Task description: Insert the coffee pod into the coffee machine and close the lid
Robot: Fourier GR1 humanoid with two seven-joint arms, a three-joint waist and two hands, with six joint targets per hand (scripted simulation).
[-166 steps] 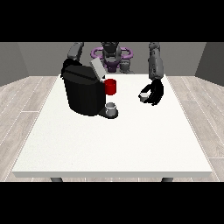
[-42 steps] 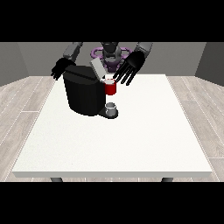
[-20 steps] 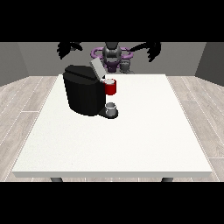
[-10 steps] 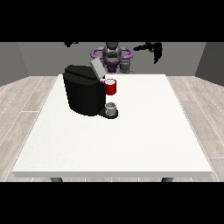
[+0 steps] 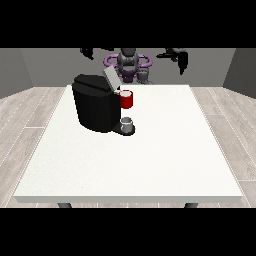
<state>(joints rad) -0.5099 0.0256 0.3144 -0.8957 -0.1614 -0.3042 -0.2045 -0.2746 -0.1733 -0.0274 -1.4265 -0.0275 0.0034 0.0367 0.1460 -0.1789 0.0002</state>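
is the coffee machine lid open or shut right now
Open. The grey lid stands tilted up above the black coffee machine, not lying flat on its top. Both hands are raised away from it.

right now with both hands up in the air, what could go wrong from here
1. The lid stands tilted open on the machine, and both hands, at the view's left and right, are raised well away from it. The closing step looks undone.
2. A hand coming down for the lid could knock the red part at the machine's front or the cup beneath it.
3. Whether the pod sits inside cannot be seen, so the lid might jam on it.
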